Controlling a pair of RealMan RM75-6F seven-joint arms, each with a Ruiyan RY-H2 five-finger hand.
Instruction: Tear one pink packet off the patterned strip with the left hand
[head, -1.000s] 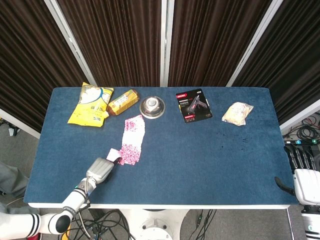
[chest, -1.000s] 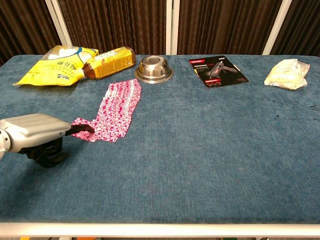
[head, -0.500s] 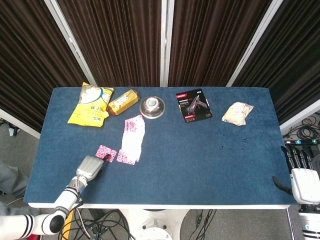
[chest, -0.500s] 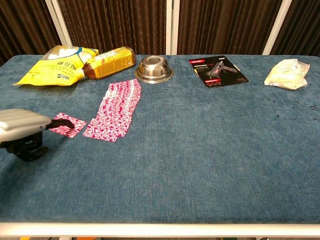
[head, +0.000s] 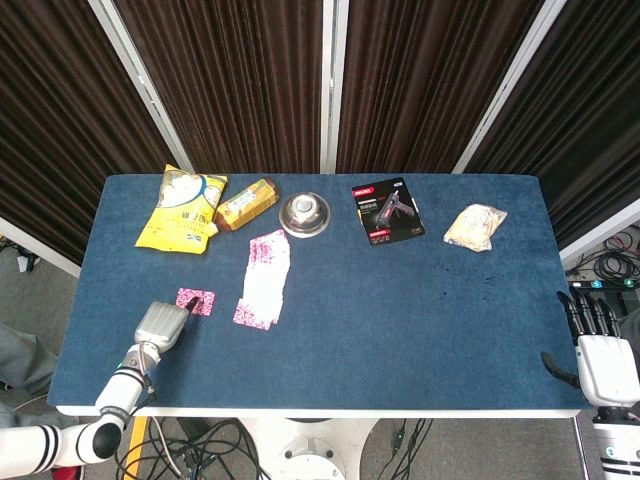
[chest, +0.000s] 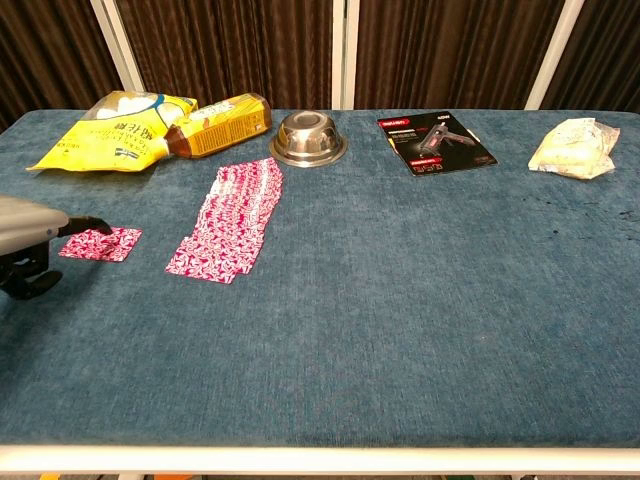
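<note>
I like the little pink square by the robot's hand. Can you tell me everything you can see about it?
The torn-off pink packet is a small flat square, pink with a busy white pattern, and looks like thin foil or plastic. It lies flat on the blue table, apart from the patterned strip, which sits to its right. The left hand touches it near its middle with a dark fingertip; whether that hand pinches it cannot be told.

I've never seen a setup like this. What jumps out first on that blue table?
Probably the pink patterned strip lying left of centre, with one small pink packet apart from it near the left edge, where the left hand touches it. Behind them sit a bright yellow bag and a shiny metal bowl.
</note>
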